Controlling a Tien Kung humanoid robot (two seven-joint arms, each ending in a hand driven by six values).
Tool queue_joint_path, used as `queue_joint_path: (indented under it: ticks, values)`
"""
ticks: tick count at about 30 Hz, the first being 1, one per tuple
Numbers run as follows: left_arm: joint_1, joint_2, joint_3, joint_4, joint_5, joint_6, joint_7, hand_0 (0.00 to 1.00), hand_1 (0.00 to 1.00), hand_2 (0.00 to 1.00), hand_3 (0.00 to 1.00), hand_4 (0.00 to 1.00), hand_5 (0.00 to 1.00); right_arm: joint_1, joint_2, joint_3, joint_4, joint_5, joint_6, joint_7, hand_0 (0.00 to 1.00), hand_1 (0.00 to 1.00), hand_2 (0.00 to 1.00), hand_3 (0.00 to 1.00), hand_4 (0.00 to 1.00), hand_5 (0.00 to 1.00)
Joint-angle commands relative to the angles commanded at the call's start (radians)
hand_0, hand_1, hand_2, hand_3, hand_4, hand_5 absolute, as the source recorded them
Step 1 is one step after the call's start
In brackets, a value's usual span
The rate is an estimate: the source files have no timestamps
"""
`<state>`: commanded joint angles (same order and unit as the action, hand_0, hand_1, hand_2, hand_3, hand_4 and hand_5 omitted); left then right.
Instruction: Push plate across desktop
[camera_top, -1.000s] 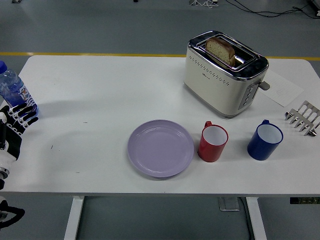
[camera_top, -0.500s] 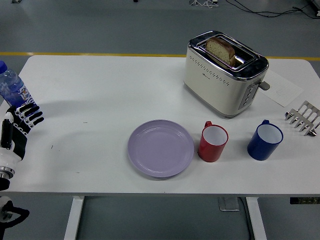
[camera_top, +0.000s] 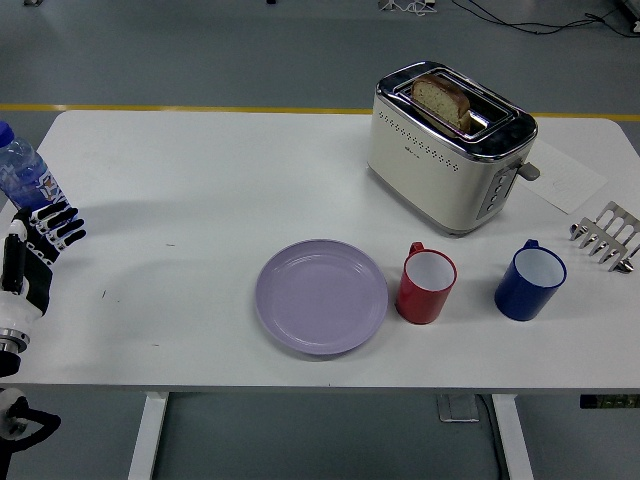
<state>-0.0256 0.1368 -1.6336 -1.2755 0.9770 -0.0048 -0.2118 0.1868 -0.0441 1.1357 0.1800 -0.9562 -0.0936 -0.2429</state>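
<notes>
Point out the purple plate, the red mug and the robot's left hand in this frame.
purple plate (camera_top: 321, 297), head view, centre of its flat base.
red mug (camera_top: 427, 290), head view, outer red wall below the rim.
left hand (camera_top: 38, 245), head view, back of the hand at the table's left edge.

**White table on a grey floor with a yellow line**

A white table (camera_top: 200, 180) with rounded far corners fills most of the view, its top smooth and evenly lit, with a few small dark specks on the left half. Soft shadows fall to the left of what stands on it. Two white legs (camera_top: 150, 435) show below the near edge, one to the left and one to the right. Beyond and under the table lies a grey floor (camera_top: 200, 50) with a dull sheen. A yellow line (camera_top: 180, 107) runs across it just behind the far edge. Black cables (camera_top: 520, 18) trail over the floor at the top right. A grey plate (camera_top: 457, 407) lies on the floor beneath the table near the right leg.
</notes>
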Motion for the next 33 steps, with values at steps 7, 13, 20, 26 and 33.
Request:
queue_joint_path:
  ticks: [7, 13, 20, 26, 33]
  values:
    - [-0.004, -0.009, -0.014, 0.002, -0.006, 0.011, 0.014, 0.637, 0.651, 0.642, 0.612, 0.501, 0.998, -0.006, -0.005, 0.020, 0.000, -0.042, 0.011, -0.013, 0.617, 0.565, 0.645, 0.592, 0.410, 0.341]
    - [-0.011, 0.000, -0.029, 0.018, -0.022, 0.021, 0.016, 0.637, 0.647, 0.639, 0.610, 0.502, 0.998, -0.012, -0.012, 0.030, 0.000, -0.073, 0.024, -0.022, 0.617, 0.566, 0.640, 0.591, 0.411, 0.339]
    - [0.002, 0.018, -0.042, 0.032, -0.049, 0.028, 0.019, 0.637, 0.645, 0.634, 0.608, 0.499, 0.998, -0.018, -0.020, 0.045, 0.000, -0.101, 0.032, -0.031, 0.617, 0.565, 0.638, 0.591, 0.410, 0.338]
    - [0.011, 0.030, -0.056, 0.035, -0.086, 0.033, 0.030, 0.630, 0.642, 0.633, 0.607, 0.499, 0.998, -0.024, -0.024, 0.069, 0.000, -0.131, 0.033, -0.038, 0.617, 0.565, 0.636, 0.591, 0.412, 0.338]
    - [0.037, 0.044, -0.081, 0.030, -0.155, 0.039, 0.042, 0.551, 0.620, 0.623, 0.604, 0.494, 0.998, -0.038, -0.029, 0.083, 0.000, -0.147, 0.026, -0.032, 0.617, 0.565, 0.633, 0.591, 0.413, 0.332]
